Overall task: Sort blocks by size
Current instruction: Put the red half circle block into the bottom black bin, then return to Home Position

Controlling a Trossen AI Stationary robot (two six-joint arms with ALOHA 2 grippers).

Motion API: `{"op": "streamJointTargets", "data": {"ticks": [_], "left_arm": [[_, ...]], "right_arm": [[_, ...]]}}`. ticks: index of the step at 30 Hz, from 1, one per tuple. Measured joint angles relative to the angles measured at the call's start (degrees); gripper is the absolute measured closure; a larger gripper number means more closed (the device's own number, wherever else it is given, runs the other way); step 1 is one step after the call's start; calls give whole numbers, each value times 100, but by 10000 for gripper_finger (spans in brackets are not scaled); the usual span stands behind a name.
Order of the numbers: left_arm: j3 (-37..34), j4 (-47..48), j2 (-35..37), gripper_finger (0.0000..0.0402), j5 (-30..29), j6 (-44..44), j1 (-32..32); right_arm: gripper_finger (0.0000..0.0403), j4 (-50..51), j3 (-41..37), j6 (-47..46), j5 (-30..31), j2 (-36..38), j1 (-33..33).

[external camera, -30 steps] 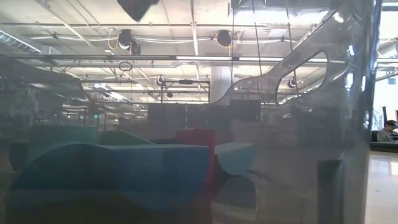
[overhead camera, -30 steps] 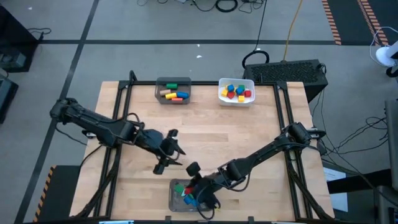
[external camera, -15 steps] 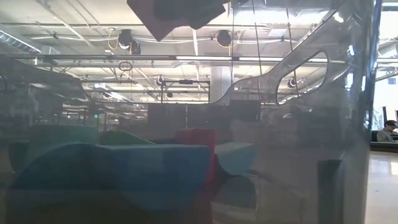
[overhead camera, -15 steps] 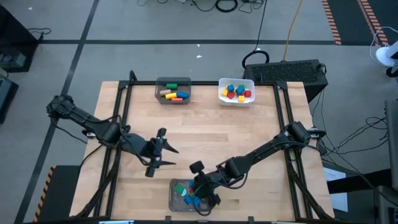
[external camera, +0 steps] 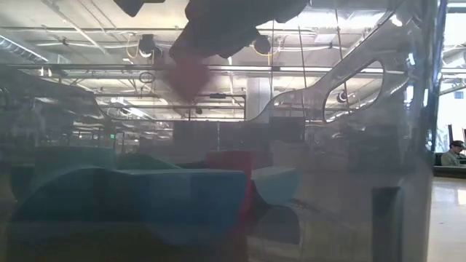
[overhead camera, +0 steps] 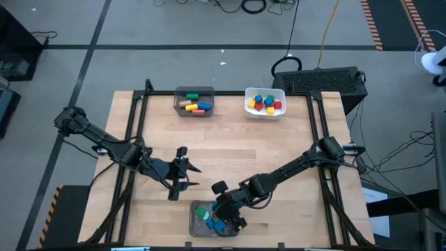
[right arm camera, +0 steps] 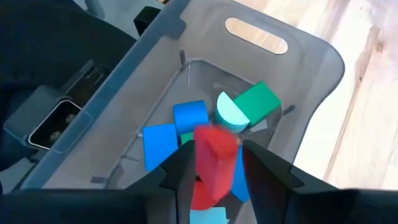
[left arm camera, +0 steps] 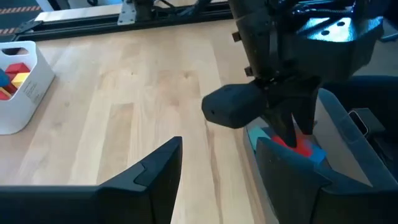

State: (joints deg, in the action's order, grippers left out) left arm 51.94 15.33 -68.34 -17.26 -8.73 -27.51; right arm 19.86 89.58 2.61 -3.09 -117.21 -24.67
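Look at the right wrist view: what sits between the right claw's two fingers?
A red block stands between the right claw's fingers, above the blue and green blocks in the grey bin. The right wrist view shows this best.

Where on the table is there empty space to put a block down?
The wide bare wood between the two far bins, grey and white, and the arms is free. The near bin is crowded: blocks fill it, and the right pincer is inside.
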Motion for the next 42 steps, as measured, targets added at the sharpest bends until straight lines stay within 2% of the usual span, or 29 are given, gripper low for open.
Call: {"op": "streamJointTargets", "data": {"ticks": [9,16,20,27,31,37,42], "left_arm": [[0,9,-7,195,28,4,0],[1,-360,20,195,4,110,-24],[0,-531,110,195,-42,438,-144],[2,-435,438,195,-605,516,-480],[-6,-202,648,195,-1271,524,-835],[-387,-229,1071,195,-2036,615,-1220],[-792,-447,1401,195,-2244,636,-1264]], "right_arm": [[263,24,0,39,124,33,41],[277,149,0,296,619,363,22],[291,130,0,395,649,658,17],[332,142,0,546,656,1121,-6],[353,171,0,638,654,1327,-20],[382,399,0,664,1234,1694,12],[401,634,2,684,1239,2013,98]]}}
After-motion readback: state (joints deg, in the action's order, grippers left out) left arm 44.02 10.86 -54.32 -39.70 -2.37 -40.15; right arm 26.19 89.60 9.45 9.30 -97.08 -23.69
